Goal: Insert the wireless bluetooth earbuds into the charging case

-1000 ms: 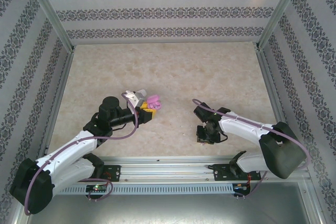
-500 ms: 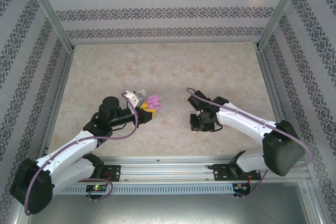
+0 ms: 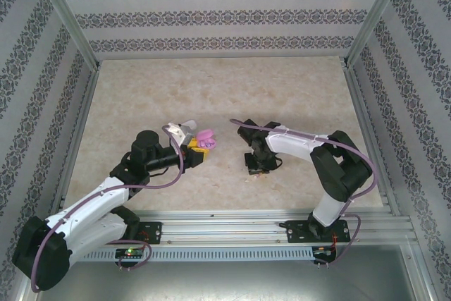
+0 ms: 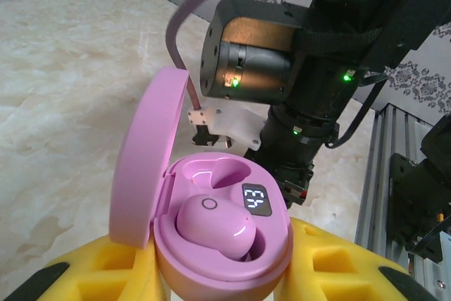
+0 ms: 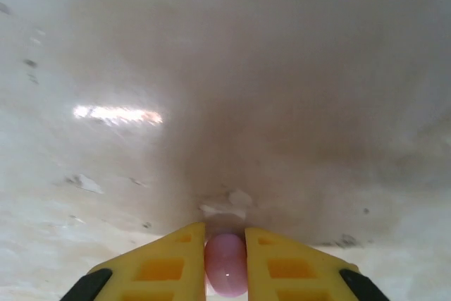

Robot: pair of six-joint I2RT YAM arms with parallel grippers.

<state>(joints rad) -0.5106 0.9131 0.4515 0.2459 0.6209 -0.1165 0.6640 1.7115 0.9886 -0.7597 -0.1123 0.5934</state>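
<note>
Lilac earbud [image 5: 226,267] is being pinched by the right gripper [image 5: 225,233], while the open purple case [image 4: 144,174], free socket [image 4: 211,174] seemingly upward, is being clamped in the left gripper [image 3: 198,149], nearby, leftward of that earbud.

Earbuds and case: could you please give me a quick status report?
Left gripper shut on open purple case, one earbud seated. Right gripper shut on second purple earbud. Other socket free.

The right hand [image 3: 256,166] has swung left across mid-frame, nearing the open purple case [image 3: 206,138]; its elbow [image 3: 343,172] has drawn in from the lower right corner.
</note>
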